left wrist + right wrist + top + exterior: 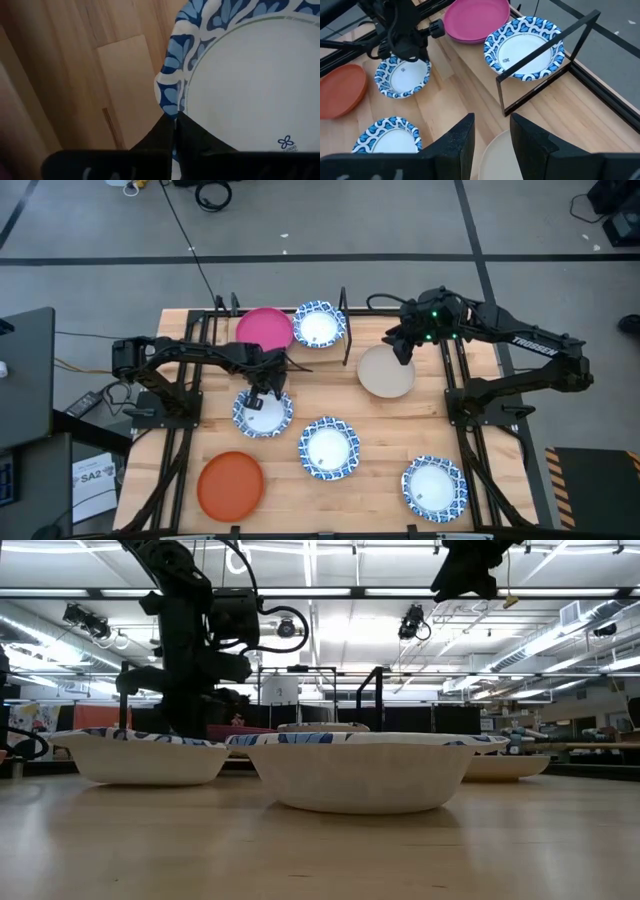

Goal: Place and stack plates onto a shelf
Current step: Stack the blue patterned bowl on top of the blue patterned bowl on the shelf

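My left gripper (262, 392) is shut on a blue-and-white plate (263, 414) left of the table's middle. My right gripper (403, 352) hangs open above the far rim of the beige plate (386, 374), touching nothing; in the right wrist view its fingers (492, 122) stand over that plate (495, 157). The shelf (345, 345) at the far edge carries a magenta plate (265, 328) and a blue-and-white plate (319, 325), each resting on its base. My left gripper pinches the far rim (171, 107) of the blue-and-white plate between its two fingers. It comes from above, pointing down. In the low view the plate (140, 755) sits level with its base on the table.
Two more blue-and-white plates (328, 447) (434, 487) and an orange plate (230, 485) lie on the near half of the table. The shelf's black frame (535, 93) stands just beyond the beige plate. Bare wood lies between the plates.
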You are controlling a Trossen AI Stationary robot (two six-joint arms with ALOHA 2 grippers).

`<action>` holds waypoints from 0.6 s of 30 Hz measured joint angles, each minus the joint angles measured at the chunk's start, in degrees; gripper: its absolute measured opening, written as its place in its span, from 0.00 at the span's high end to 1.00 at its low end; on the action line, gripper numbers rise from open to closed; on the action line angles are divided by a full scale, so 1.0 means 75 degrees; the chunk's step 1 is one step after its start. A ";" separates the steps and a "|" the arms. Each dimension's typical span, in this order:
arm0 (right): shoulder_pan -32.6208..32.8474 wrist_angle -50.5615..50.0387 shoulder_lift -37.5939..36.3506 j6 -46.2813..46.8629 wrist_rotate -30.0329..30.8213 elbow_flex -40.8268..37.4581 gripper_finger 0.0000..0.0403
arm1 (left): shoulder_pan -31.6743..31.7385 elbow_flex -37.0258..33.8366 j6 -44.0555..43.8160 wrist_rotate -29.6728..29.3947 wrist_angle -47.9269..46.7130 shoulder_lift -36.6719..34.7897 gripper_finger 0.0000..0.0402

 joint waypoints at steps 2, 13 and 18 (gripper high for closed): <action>0.0049 0.0001 0.0000 0.0000 -0.0001 0.0000 0.68 | 0.0002 0.0084 -0.0084 0.0000 -0.0157 0.0000 0.97; 0.0376 0.0304 0.0195 0.0000 -0.0001 -0.0003 0.68 | -0.0003 0.1952 -0.1246 -0.0631 -0.1342 0.0003 0.97; 0.0521 0.0923 0.0560 0.0002 -0.0004 -0.0003 0.68 | 0.0002 0.2992 -0.1836 -0.1347 -0.1508 0.0003 0.97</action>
